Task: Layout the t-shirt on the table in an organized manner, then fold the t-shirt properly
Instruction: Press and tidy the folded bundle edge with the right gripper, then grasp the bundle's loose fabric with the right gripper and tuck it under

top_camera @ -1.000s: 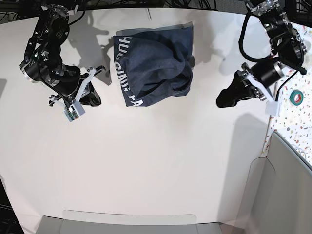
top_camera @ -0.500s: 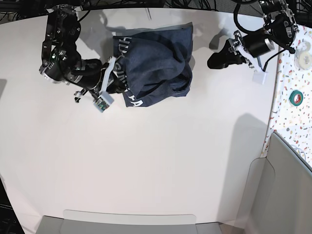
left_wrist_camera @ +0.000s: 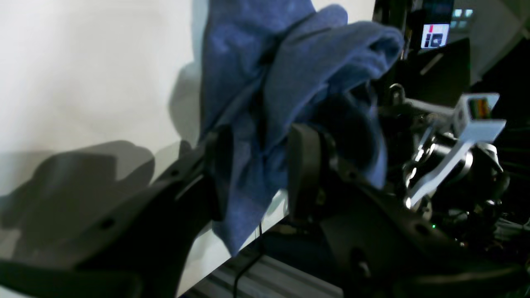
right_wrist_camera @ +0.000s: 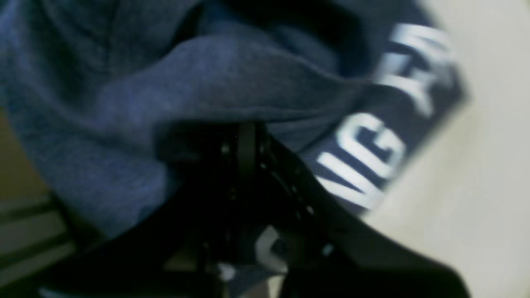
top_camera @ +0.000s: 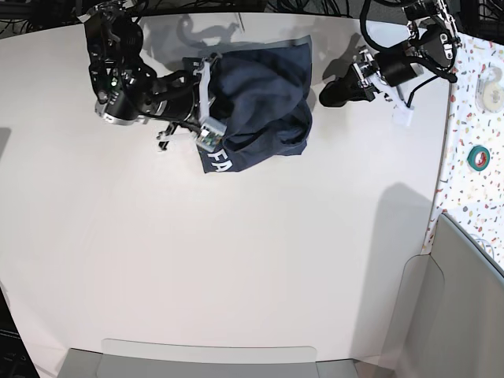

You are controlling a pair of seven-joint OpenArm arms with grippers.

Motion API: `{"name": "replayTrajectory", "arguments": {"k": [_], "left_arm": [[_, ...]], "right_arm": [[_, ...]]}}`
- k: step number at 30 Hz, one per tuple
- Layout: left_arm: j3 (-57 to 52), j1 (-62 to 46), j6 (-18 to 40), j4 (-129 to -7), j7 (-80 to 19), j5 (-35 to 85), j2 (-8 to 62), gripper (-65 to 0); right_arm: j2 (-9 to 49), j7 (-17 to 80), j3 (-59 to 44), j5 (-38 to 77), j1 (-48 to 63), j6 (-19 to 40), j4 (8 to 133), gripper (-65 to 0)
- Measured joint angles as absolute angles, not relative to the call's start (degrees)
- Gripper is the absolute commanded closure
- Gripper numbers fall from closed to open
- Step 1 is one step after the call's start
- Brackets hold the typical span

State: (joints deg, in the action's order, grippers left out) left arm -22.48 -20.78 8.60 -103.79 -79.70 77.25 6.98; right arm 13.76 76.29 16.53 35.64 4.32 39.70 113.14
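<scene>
Left wrist view: the left gripper (left_wrist_camera: 258, 174) has its jaws apart, with the navy t-shirt (left_wrist_camera: 290, 82) beyond them at the edge of the white tabletop (left_wrist_camera: 83, 74).

Right wrist view: the right gripper (right_wrist_camera: 240, 165) has its jaws together, over the crumpled shirt beside its white lettering (right_wrist_camera: 372, 161); whether cloth is pinched is unclear.

Base view: the t-shirt lies bunched at the tabletop's far middle, the right gripper at one side and the left gripper just off the other.
</scene>
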Motion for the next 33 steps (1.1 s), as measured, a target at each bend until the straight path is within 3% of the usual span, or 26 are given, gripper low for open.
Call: {"name": "replayTrajectory", "arguments": {"k": [6,12,16,23,33], "left_arm": [[-22.5,-20.8,8.6,-103.8,-79.7,77.5,7.0,-21.8],[-23.0,-20.0,8.6,-104.8,-79.9,77.5,7.0,-21.7],[-23.0,-19.2,8.8,-111.5,-79.6,78.2,7.6,-21.1],[-22.7,-19.3,9.2,-116.3,-80.1,82.6,7.1,-12.9],[-6.8,-19.9,9.0,-115.6,-80.3,80.0,4.5,-7.1]], "right_arm": [[16.9,76.5,25.0,28.4,3.6,39.7,113.1,0.0],[17.8,77.0,25.3,28.2,3.3,39.7,115.5,0.0],[15.0,76.8,19.7,32.4,1.2,39.7,116.4,0.0],[9.3,77.3,4.3,38.6,-2.0,39.7,116.0,0.0],[9.2,77.4,5.6,32.7,-6.9,39.7,110.0,0.0]]}}
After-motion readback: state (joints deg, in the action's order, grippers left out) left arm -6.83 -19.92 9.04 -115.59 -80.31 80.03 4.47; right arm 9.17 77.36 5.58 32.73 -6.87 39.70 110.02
